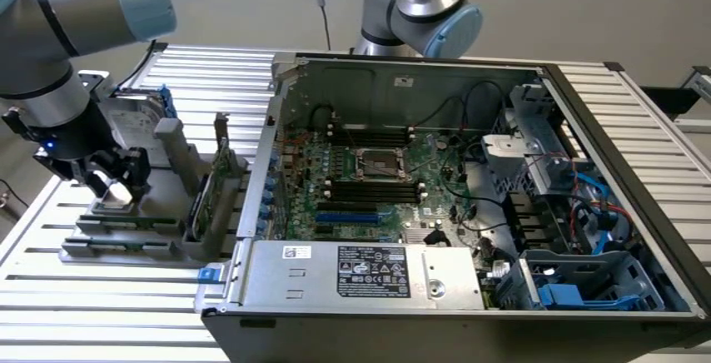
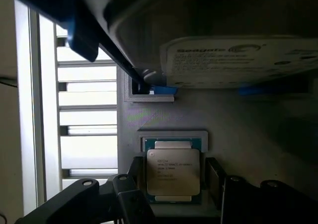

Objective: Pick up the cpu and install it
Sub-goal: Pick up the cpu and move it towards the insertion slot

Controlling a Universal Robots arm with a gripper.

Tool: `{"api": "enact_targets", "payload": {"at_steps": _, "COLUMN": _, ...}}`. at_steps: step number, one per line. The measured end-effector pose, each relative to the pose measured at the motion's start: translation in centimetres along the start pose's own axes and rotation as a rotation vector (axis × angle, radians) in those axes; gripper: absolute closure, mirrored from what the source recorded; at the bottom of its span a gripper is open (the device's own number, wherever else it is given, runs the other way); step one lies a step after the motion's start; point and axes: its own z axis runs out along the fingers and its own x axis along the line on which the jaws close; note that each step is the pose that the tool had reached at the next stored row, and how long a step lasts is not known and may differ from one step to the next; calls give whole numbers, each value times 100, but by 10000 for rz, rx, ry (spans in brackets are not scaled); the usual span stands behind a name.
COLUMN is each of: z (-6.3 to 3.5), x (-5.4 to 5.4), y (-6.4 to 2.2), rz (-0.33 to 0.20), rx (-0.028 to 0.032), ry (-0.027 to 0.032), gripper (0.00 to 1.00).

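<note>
Okay, hand (image 1: 111, 186) is down over the grey holder (image 1: 122, 245) on the table (image 1: 100, 313), fingers (image 2: 214, 177) apart and holding nothing. Cpu (image 2: 173, 170) lies flat in its pocket of the holder, straight below the hand, right between the two fingers. One finger is just beside each of two opposite edges, and the metal top faces up at the wrist camera. Can't tell if either finger touches an edge; I judge nothing is clamped. Cpu is near square, no real long axis, its edges square to the fingers. Two arms on this rig, and this hand is the nearer to the cpu.

Socket (image 1: 378, 163) sits on the board (image 1: 444, 176) inside the open case (image 1: 444, 80), well apart from the hand, toward the exterior view's right, past the case wall.

Writing: drive (image 2: 238, 60) standing just beyond the cpu reads "Seagate" on its white label; the rest is too small. Cpu lid has several printed lines, unreadable. Label on the power supply (image 1: 289, 284) is unreadable too.
</note>
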Motion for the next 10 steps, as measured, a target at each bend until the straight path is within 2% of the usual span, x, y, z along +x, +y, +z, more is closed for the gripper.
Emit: {"api": "enact_targets", "payload": {"at_steps": 10, "z": 17, "x": 3, "y": -1, "rz": -29, "rx": 1, "ry": 4, "gripper": 38}}
